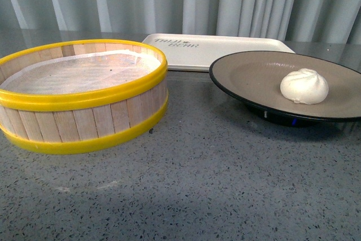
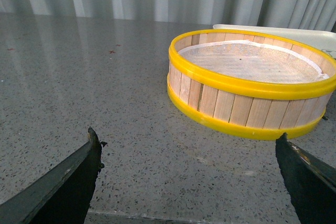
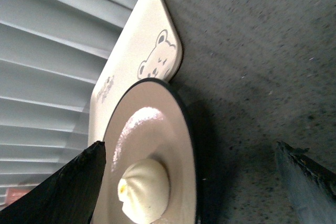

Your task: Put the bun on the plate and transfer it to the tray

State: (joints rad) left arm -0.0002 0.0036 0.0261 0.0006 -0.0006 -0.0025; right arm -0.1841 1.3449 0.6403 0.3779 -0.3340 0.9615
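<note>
Small white pleated steamed bun (image 1: 304,86): on wide taupe black-rimmed plate (image 1: 254,74) (near cream rectangular plastic tray (image 1: 214,49))
Left tool (image 2: 188,139): spread apart
Right tool (image 3: 190,148): spread apart

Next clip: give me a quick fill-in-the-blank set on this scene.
The bun rests on the ____.
The steamer basket has ____ rims.
The tray shows a drawing of a ____.
The left gripper and right gripper are both ____.
Missing: plate, yellow, bear, open.

All you'll see of your robot: left gripper (image 2: 188,139) has matte black, wedge-shaped fingers (image 2: 63,184) at 7 and 5 o'clock with rough pointed tips; right gripper (image 3: 190,148) looks the same
</note>
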